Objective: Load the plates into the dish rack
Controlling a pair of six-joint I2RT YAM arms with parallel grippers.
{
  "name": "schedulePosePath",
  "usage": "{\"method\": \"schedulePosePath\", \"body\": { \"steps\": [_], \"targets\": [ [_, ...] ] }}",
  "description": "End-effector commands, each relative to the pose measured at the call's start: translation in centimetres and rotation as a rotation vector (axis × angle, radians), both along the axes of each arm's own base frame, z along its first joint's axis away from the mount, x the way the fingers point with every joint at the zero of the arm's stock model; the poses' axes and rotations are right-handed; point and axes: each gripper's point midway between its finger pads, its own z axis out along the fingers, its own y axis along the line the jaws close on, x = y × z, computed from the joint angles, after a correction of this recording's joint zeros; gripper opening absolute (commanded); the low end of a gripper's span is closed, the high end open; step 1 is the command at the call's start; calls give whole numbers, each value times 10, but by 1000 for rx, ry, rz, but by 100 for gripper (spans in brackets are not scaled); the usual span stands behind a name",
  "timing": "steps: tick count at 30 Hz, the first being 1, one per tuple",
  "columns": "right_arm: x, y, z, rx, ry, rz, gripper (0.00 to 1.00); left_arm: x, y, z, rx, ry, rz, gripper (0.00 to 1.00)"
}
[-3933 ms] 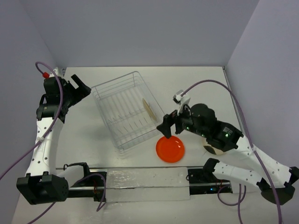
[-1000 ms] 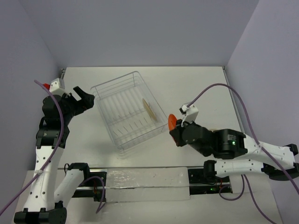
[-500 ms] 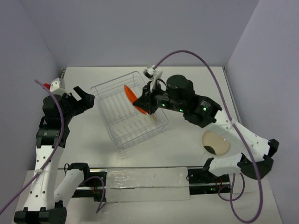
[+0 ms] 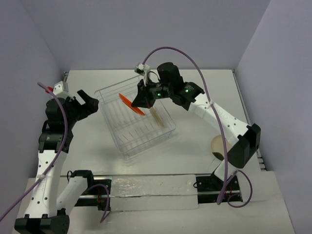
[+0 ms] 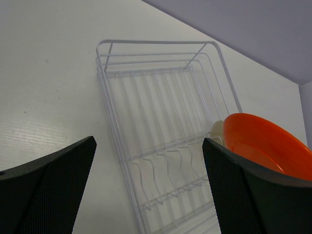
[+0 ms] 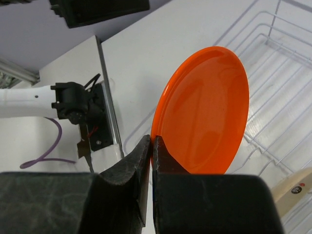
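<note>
My right gripper (image 4: 140, 100) is shut on the rim of the glossy orange-red plate (image 4: 127, 102), holding it on edge and tilted above the middle of the wire dish rack (image 4: 127, 130). The wrist view shows its jaws (image 6: 152, 141) pinching the plate (image 6: 204, 112) over the rack (image 6: 278, 87). One beige plate (image 4: 156, 116) stands on edge at the rack's right side. Another beige plate (image 4: 218, 146) lies on the table to the right, partly hidden by the right arm. My left gripper (image 4: 87, 102) hangs open left of the rack, with nothing between its fingers (image 5: 148, 142).
The rack sits turned at an angle in the middle of the white table (image 4: 195, 92). Grey walls close the back and sides. A metal rail (image 4: 146, 187) with the arm bases runs along the near edge.
The right arm has swung the orange plate from the rack's near right corner up and left, over the rack's middle. The beige plate on the table has come back into view. The left arm holds still.
</note>
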Motion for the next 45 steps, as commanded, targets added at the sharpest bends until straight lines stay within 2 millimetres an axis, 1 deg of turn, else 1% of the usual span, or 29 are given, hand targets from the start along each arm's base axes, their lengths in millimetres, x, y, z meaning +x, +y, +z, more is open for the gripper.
{"method": "schedulePosePath", "body": {
  "steps": [1, 3, 7, 10, 13, 16, 18, 19, 22, 24, 27, 32, 36, 40, 44, 45],
  "targets": [
    [14, 2, 16, 67, -44, 37, 0, 0, 2, 2, 22, -2, 1, 99],
    [21, -1, 10, 63, -29, 25, 0, 0, 2, 2, 24, -2, 2, 99],
    [27, -6, -13, 46, 30, 4, 0, 1, 2, 2, 24, -2, 2, 99],
    [34, -10, -23, 42, 41, -22, 0, 1, 3, 1, 25, 2, 3, 99],
    [39, -14, -27, 47, 62, -33, 0, 2, 2, 0, 23, 5, -1, 99],
    [41, -15, -37, 43, 91, -44, 0, 2, 3, 0, 24, 7, 4, 99],
    [47, -19, -47, 32, 97, -82, 0, 2, 4, 0, 23, 8, 4, 99],
    [51, -20, -46, 37, 85, -98, 0, 2, 4, 0, 23, 7, 4, 99],
    [56, -25, -51, 36, 101, -122, 0, 2, 3, 0, 24, 7, 0, 99],
    [61, -27, -59, 33, 120, -142, 0, 2, 3, 0, 23, 7, -1, 99],
    [57, -26, -66, 50, 162, -124, 0, 3, 4, -1, 24, 10, 2, 99],
    [44, -22, -59, 110, 196, -73, 0, 3, 3, -1, 24, 11, -2, 99],
    [46, -22, -58, 113, 200, -85, 0, 4, 4, -1, 20, 13, -1, 99],
    [48, -21, -66, 112, 227, -107, 0, 3, 4, -1, 19, 12, -1, 99],
    [52, -26, -80, 100, 234, -164, 0, 3, 4, -2, 18, 13, -2, 99],
    [51, -28, -86, 92, 233, -166, 0, 3, 4, -2, 19, 13, -4, 99]
  ]
}}
